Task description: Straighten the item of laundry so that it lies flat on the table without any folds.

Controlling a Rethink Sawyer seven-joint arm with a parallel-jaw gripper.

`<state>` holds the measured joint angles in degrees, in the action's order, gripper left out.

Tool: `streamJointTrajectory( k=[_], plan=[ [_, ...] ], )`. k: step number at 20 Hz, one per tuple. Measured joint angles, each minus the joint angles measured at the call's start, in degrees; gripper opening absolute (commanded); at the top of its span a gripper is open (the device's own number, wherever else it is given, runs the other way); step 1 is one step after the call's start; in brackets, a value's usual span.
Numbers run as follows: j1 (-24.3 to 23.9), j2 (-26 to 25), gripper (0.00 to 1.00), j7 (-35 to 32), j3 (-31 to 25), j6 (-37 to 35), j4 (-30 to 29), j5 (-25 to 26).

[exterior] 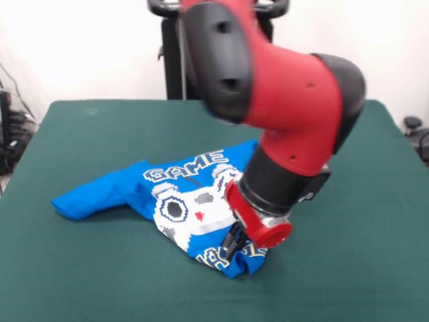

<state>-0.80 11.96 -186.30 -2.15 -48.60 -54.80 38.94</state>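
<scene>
The item of laundry (181,201), a bright blue T-shirt with a pixel game-controller print and white "GAME" lettering, lies crumpled at the middle of the green table (80,282). One sleeve stretches out to the left. The near right corner is bunched and folded over. My gripper (233,244) comes down onto that bunched corner, touching the cloth. Its black fingers show beside the red wrist flange (265,225).
The big red and black arm (281,94) slants down from the top and hides the shirt's far right part. Green table surface surrounds the shirt on all sides. Dark cables and gear sit off the table's left edge (10,141).
</scene>
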Motion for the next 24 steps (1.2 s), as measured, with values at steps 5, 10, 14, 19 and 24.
streamJointTrajectory(
  k=[5,10,14,19,24],
  plan=[
    [8.6,-3.66,0.0,-2.28,7.81,0.79,2.59,6.03],
    [15.17,-7.25,0.0,-9.33,14.52,1.82,3.36,9.16],
    [16.9,-8.49,0.0,-15.2,17.75,4.68,3.05,9.13],
    [18.17,-9.12,0.0,-22.2,21.8,11.87,1.29,9.13],
    [21.11,-9.45,0.0,-31.17,28.04,21.87,-1.69,9.1]
  ],
)
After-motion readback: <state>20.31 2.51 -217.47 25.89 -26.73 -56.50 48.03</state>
